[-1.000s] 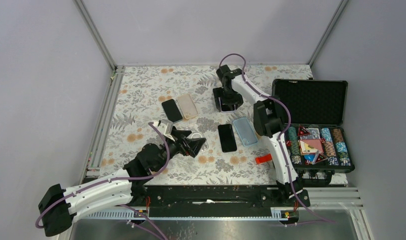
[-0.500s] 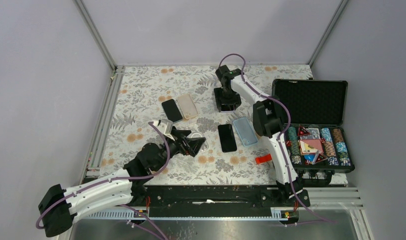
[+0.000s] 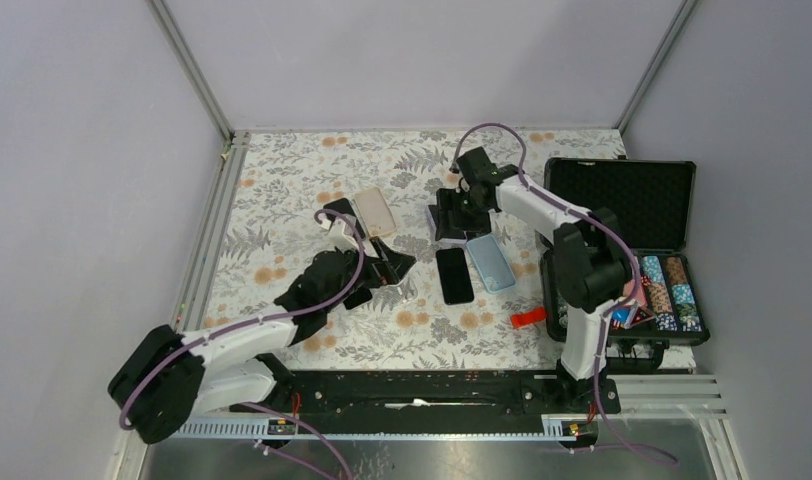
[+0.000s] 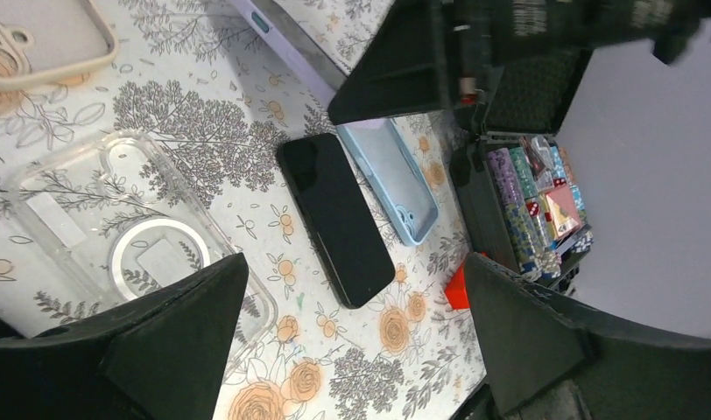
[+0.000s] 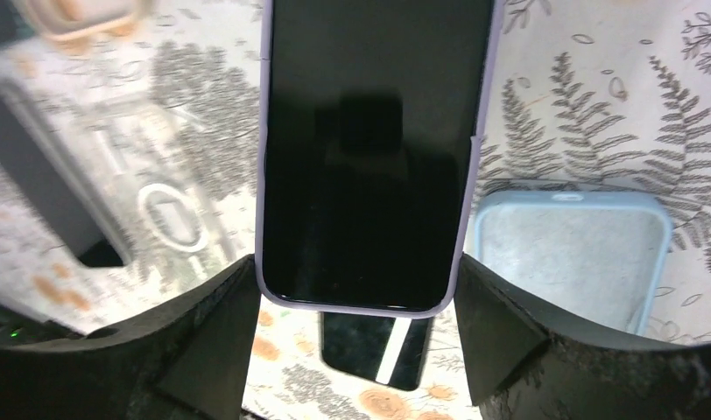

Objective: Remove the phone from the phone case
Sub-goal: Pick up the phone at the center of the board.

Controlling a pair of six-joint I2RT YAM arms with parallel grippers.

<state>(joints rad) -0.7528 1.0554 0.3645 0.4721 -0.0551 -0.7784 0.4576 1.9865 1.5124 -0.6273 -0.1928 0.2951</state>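
A black phone in a lilac phone case [image 5: 374, 149] hangs above the table, and my right gripper [image 5: 359, 290] is shut on its long edges. From above, that gripper [image 3: 452, 214] sits right of the table's middle, just behind the blue case. In the left wrist view the lilac case [image 4: 291, 52] juts in at the top. My left gripper [image 4: 352, 341] is open and holds nothing. It hovers over a clear case [image 4: 133, 227], beside a bare black phone [image 4: 334, 219]. Seen from above, the left gripper [image 3: 392, 268] lies left of that phone [image 3: 454, 275].
An empty blue case [image 3: 490, 262] lies right of the bare phone. A beige case [image 3: 375, 212] and another black phone [image 3: 334, 210] lie behind the left arm. An open black box of poker chips [image 3: 632, 260] stands at the right, with a red piece [image 3: 527, 319] near it.
The right arm has lifted the cased phone a little off the table, its jaws now narrower. The left arm has reached further back over the table.
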